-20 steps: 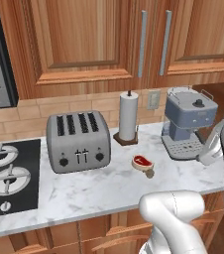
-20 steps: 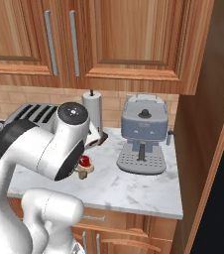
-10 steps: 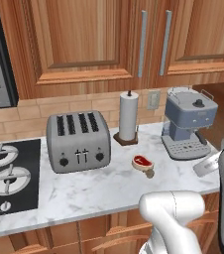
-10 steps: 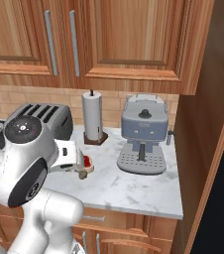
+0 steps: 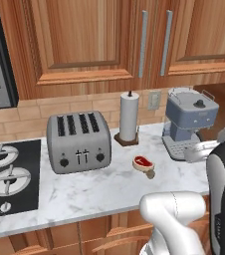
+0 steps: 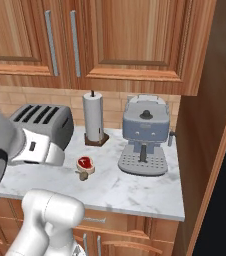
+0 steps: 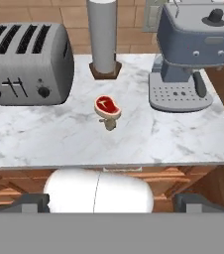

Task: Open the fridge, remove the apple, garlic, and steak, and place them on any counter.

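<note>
White-grey veined marble counter over brown wooden cabinets: carries everything listed below.

Small flat red steak with pale cream fat rim: lying on the marble, out in the open stretch between toaster and coffee machine, in front of the paper-towel stand; also seen in the left base view and the right base view.

Tiny tan-brown roundish garlic bulb: on the marble, touching or just beside the steak's near edge, toward the counter front; exact contact not discernible. Same spot in the left base view and the right base view.

Grey four-slot metal toaster: upright, left of the steak, near the black stovetop.

White paper-towel roll on a dark square base: upright against the tan tiled backsplash, behind the steak.

Blue-grey espresso machine with a black knob on top: right of the steak, well apart from it.

Two-finger gripper: dark fingertips set wide apart at the bottom corners of the hand view, nothing between them; held back from the counter edge, facing the steak and garlic.

Brown wooden wall cabinets with long grey bar handles: above the counter, doors closed.
</note>
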Controlling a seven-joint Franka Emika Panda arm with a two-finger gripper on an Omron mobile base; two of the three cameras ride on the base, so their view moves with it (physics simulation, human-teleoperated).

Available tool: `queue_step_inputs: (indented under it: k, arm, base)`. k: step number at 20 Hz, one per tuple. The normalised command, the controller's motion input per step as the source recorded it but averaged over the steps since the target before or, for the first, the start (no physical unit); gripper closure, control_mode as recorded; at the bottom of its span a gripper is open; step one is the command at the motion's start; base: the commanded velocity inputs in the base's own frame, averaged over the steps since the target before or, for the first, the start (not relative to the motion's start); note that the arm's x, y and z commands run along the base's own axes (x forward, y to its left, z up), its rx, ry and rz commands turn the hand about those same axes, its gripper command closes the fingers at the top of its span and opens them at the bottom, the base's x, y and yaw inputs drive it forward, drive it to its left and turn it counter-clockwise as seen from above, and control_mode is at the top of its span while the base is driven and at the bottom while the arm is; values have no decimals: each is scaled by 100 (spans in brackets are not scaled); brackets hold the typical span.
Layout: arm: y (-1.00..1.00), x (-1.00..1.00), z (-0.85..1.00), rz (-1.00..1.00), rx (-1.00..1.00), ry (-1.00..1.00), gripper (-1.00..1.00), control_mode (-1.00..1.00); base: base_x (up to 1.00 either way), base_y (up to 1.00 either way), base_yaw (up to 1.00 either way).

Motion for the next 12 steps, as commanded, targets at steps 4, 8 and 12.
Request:
queue_step_inputs:
  k: [4,8,12]
  arm:
    - [5,-6,41,-18,6,0,-100,-100]
    - [1,-5,14,-3,14,0,-100,-100]
    - [0,-3,7,0,18,-1,-100,-100]
  base:
    - [0,0,0]
    - [0,0,0]
    - [0,0,0]
